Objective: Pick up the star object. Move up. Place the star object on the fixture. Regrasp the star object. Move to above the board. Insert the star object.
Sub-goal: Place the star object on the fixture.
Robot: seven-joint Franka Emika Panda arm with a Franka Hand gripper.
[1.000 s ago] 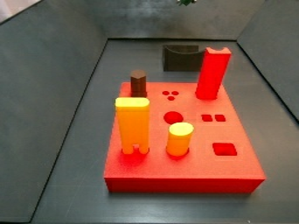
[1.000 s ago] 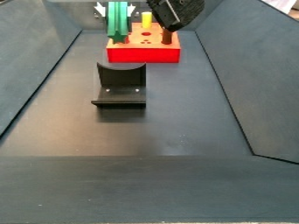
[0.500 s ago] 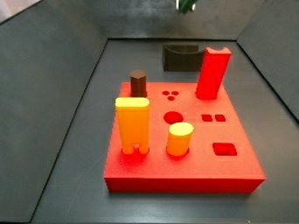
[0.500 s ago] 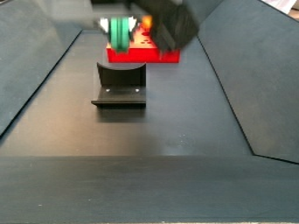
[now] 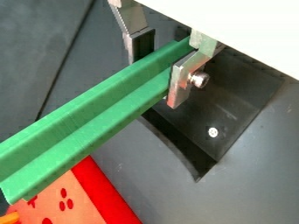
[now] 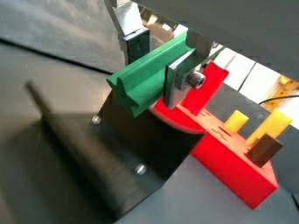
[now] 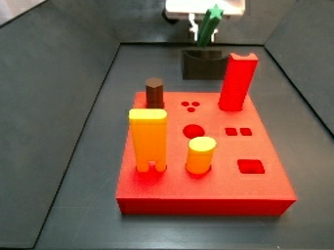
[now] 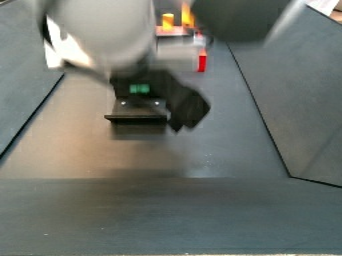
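The board [image 7: 202, 146], a large bright red slab, filled the middle and lower part of a side view, lying flat on the dark floor [image 7: 78, 195] of the enclosure. Several uprights were carried on it: a tall red peg [image 7: 237, 82] at its upper right, a brown cylinder peg [image 7: 154, 94] at its upper left, a yellow-orange peg [image 7: 147, 140] at the left and a shorter yellow cylinder [image 7: 201, 155] near the centre. Shaped holes were seen across its right half.

The fixture [image 7: 200, 64], a small dark block, was seen just beyond the board's far edge, in the upper middle of that side view. In a side view from the opposite end [image 8: 134, 108] it lay left of centre, largely covered by the blurred arm, with the board [image 8: 201, 55] only a red sliver at the top.

The star object [image 5: 93, 122], a long green bar, was held clamped between the two silver fingers [image 5: 184, 77] of the gripper [image 5: 163, 54]; the plates were pressed against its opposite sides, near one end. In a wrist view the star-shaped end [image 6: 138, 83] was turned toward the camera, directly over the fixture [image 6: 128, 149], with the board [image 6: 233, 153] beyond. Whether bar and fixture touched could not be told.

In a side view the gripper [image 7: 204, 27] hung at the top centre, above the fixture, with a green sliver [image 7: 209, 21] visible in it.
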